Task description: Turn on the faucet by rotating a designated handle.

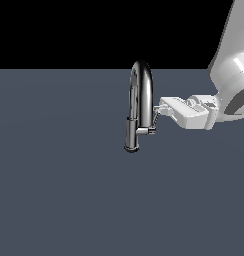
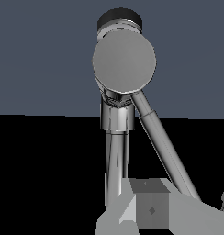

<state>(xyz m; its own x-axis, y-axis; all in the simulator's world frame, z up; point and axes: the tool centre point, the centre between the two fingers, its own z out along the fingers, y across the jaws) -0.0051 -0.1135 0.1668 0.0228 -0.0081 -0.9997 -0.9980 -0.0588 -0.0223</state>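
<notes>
Exterior view: we see the faucet [image 1: 140, 105] upright mid-desk [image 1: 59, 190], its handle [image 1: 156, 118] angling up from the side stub, gripper [image 1: 160, 110] right at the handle; fingers' spread we can't tell.

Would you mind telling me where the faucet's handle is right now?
In the exterior view, the handle is a thin lever rising from the stub on the faucet's right, beside the gripper.

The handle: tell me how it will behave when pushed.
The handle looks thin, rigid and metallic, so it probably pivots at the stub rather than bending. Its smooth rod may let the gripper slip. The faucet likely stays put.
</notes>
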